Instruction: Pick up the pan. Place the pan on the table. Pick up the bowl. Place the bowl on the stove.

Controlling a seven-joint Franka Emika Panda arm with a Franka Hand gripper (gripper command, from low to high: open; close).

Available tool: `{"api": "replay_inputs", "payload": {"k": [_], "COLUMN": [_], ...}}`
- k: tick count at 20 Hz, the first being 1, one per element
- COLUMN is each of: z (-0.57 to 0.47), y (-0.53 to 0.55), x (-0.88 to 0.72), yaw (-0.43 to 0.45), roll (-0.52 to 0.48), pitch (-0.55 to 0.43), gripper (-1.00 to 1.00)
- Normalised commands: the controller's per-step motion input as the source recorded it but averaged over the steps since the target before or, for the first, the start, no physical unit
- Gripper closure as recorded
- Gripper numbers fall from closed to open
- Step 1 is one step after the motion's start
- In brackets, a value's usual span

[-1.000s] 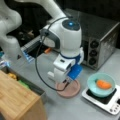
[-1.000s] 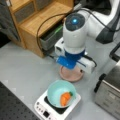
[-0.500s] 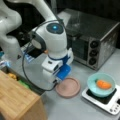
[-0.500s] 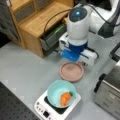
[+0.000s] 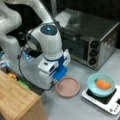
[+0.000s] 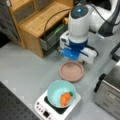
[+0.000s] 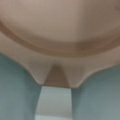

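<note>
Arm lowered and drawn back off pan, which lies flat on table, handle toward gripper close above; jaw state cannot tell; bowl on stove

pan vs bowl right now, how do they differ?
Colour: the pan is pinkish-brown, the bowl is teal.
Depth: the pan is shallow and flat, the bowl is deeper.
Contents: the pan is empty, the bowl holds an orange piece.
Support: the pan lies on the grey table, below the gripper; the bowl sits on the stove.
The pan also has a white handle.
Shared: both are round and upright.
</note>
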Motion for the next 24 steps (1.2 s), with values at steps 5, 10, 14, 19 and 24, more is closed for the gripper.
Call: {"api": "replay_inputs", "payload": {"k": [5, 10, 14, 19, 24], "z": [-0.27, -0.17, -0.10, -0.10, -0.16], "y": [0.11, 0.07, 0.04, 0.02, 0.02], "x": [-0.26, -0.19, -0.13, -0.13, -0.17], "yaw": [-0.036, -0.030, -0.018, -0.011, 0.002], "roll": [-0.037, -0.045, -0.040, -0.029, -0.029], "pitch": [-0.187, -0.168, -0.147, -0.138, -0.162], "gripper": [-1.00, -1.00, -1.00, -1.00, -1.00]}}
